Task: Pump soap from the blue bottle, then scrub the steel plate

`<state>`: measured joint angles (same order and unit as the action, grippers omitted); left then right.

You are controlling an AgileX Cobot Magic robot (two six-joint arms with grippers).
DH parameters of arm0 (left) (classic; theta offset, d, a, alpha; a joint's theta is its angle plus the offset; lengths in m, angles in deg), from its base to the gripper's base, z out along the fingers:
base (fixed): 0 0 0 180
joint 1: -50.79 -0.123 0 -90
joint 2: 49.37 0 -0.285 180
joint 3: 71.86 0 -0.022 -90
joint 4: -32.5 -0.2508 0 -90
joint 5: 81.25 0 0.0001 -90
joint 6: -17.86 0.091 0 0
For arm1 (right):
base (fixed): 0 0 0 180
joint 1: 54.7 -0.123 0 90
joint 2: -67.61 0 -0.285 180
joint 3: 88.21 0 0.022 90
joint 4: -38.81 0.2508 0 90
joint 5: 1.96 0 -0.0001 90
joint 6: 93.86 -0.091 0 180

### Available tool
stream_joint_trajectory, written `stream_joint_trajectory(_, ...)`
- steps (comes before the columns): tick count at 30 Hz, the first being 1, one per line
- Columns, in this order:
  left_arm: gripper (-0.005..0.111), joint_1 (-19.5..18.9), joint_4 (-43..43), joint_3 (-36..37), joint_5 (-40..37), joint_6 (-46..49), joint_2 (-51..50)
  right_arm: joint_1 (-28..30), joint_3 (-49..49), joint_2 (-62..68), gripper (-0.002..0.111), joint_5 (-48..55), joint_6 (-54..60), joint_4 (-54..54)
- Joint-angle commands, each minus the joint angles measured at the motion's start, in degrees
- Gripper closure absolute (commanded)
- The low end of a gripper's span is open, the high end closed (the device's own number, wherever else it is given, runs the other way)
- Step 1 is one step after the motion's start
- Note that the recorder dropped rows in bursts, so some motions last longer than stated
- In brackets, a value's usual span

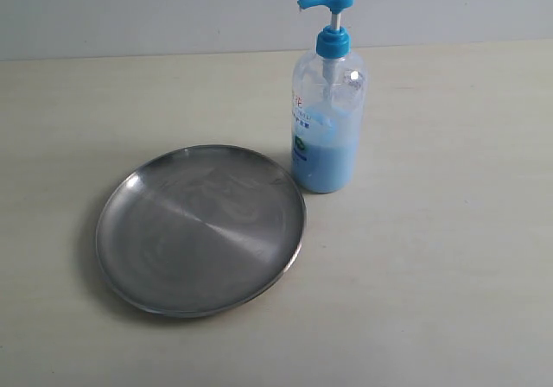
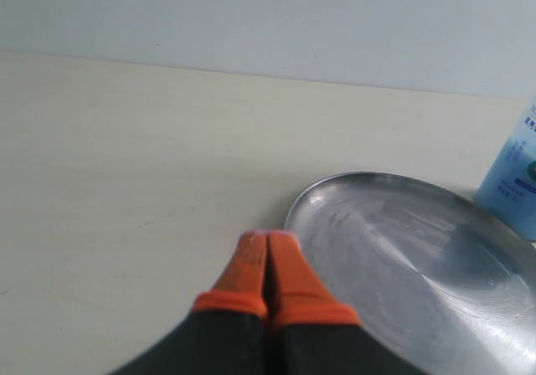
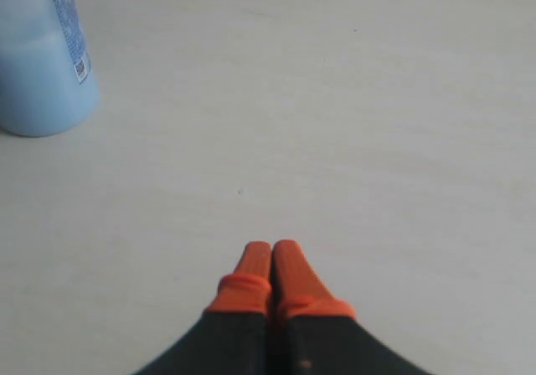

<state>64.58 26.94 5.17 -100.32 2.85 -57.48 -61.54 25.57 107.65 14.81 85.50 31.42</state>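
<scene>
The steel plate lies flat on the pale table, left of centre; faint swirled streaks mark its shiny surface. Just behind its right rim stands the blue bottle, upright, its blue pump head pointing left, with pale blue soap filling its lower part. Neither gripper shows in the exterior view. In the left wrist view my left gripper is shut and empty, its orange fingertips close beside the steel plate's rim, with the blue bottle at the edge. My right gripper is shut and empty over bare table, away from the blue bottle.
A light wall rises behind the table's far edge. Bare table lies right of the bottle and in front of the plate.
</scene>
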Motion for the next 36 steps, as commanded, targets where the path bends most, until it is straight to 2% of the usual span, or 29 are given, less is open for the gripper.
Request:
stream_joint_trajectory(1,0.107,-0.08,-0.07,0.18,0.42,0.04,0.32,0.21,3.64,1.77,0.108,-0.68,0.24,-0.29)
stream_joint_trajectory(17,0.107,-0.08,-0.07,0.18,0.42,0.04,0.32,0.21,17.04,5.9,0.108,-1.03,0.24,-0.29)
stream_joint_trajectory(36,0.107,-0.08,-0.07,0.18,0.42,0.04,0.32,0.21,17.43,5.77,0.108,-2.33,0.1,-0.18)
